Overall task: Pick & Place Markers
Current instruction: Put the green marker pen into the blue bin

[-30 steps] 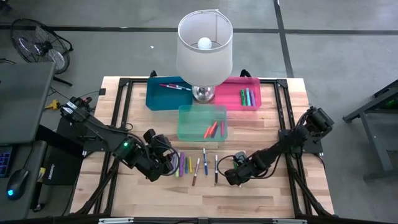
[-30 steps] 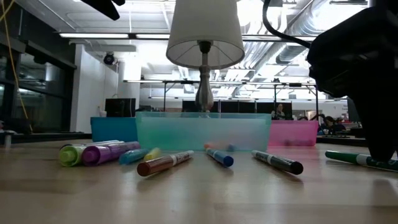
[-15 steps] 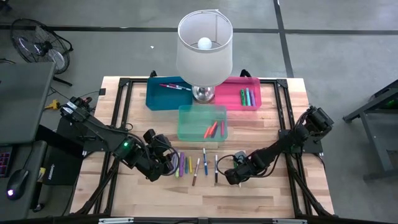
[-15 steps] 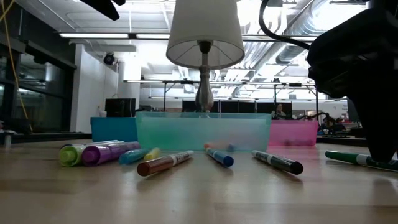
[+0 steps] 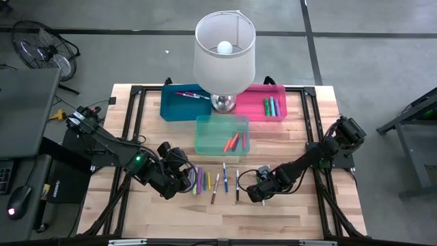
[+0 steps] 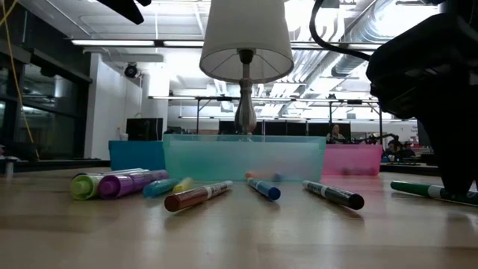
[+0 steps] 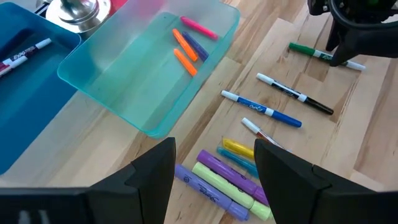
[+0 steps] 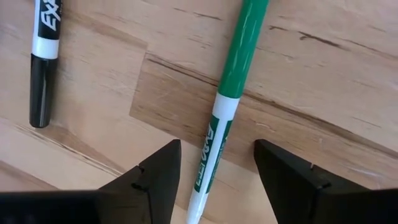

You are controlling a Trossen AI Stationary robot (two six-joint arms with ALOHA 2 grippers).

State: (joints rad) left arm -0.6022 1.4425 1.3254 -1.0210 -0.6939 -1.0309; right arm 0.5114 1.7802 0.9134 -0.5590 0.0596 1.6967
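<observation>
Several markers (image 5: 215, 181) lie side by side on the wooden table, between my two grippers. My right gripper (image 8: 216, 163) points straight down, open. Its fingers stand on either side of a green marker (image 8: 235, 74) that lies flat on the table, and they do not touch it. A black marker (image 8: 43, 59) lies beside it. In the low view the green marker (image 6: 432, 192) lies under my dark right gripper (image 6: 454, 168). My left gripper (image 7: 214, 180) hangs open above the purple and yellow markers (image 7: 227, 177), tilted toward the teal bin (image 7: 149, 68), and holds nothing.
A teal bin (image 5: 205, 140) with orange and pink markers stands mid-table. Behind it are a blue bin (image 5: 171, 109) and a pink bin (image 5: 256, 99), each with markers. A white-shaded lamp (image 5: 224, 48) stands between those two, overhanging them. Bare wood lies along the near edge.
</observation>
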